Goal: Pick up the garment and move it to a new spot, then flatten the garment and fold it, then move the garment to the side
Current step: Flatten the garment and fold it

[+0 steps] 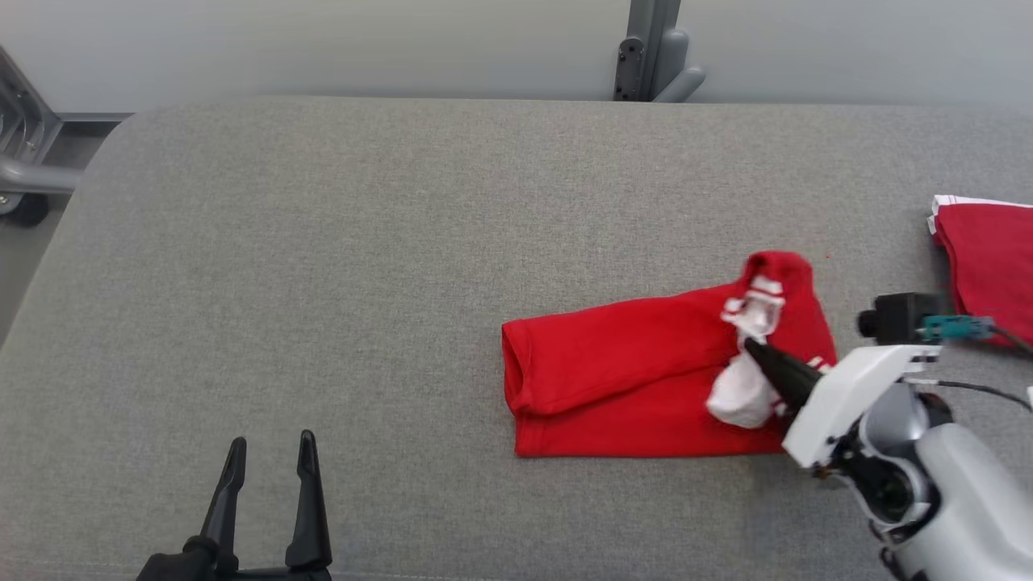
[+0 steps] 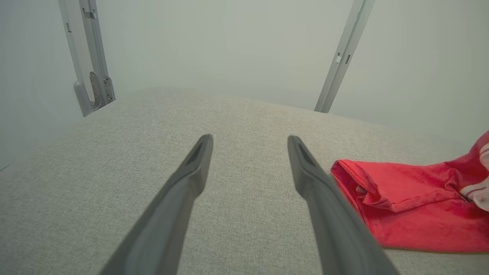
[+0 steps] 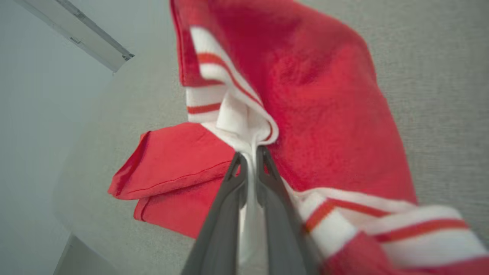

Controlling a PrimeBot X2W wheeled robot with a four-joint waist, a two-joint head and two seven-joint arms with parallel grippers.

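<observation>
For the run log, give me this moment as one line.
right gripper: shut on garment white trim | left gripper: open, idle | garment: mostly on grey table

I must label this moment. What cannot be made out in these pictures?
- Second red garment: head view, cut off by the right edge; type unclear.
- Held garment: left wrist view, cut off by the right edge, partly behind the left claw.
- White trim in the right claw: right wrist view, blurred; collar or cuff unclear.

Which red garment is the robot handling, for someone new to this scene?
On the grey table, look right of centre: the red garment lies there, white striped trim bunched up. Unlike the other red piece at the right edge, the right gripper pinches it.
</observation>
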